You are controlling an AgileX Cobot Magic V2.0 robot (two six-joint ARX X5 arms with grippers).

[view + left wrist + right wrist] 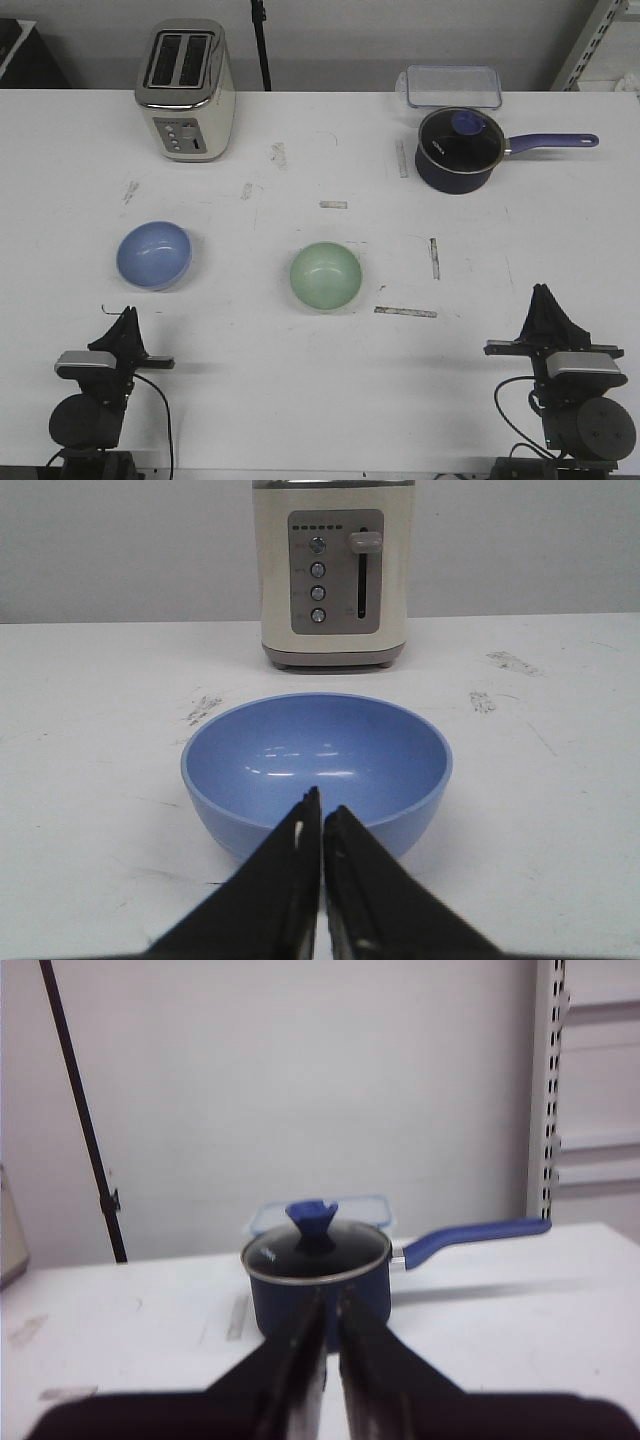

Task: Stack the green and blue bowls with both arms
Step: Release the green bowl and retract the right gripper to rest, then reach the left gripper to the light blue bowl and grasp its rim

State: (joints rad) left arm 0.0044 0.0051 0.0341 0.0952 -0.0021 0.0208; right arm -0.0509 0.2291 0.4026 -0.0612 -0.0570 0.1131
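- The blue bowl (154, 255) sits upright on the left of the table (300, 400), just beyond the left gripper (127, 314), whose fingers are pressed together on nothing.
- The green bowl (326, 276) rests mid-table, well apart from the blue one and up-left of the right gripper (543, 292), also pressed together and empty.
- Likely risk: either gripper must spread before it reaches a rim; arriving with tips together would shove the glossy bowl away.
- The right gripper faces the saucepan (457, 148), not a bowl; heading straight forward would miss the green bowl.
- The toaster (186, 88) stands far behind the blue bowl, out of the way.
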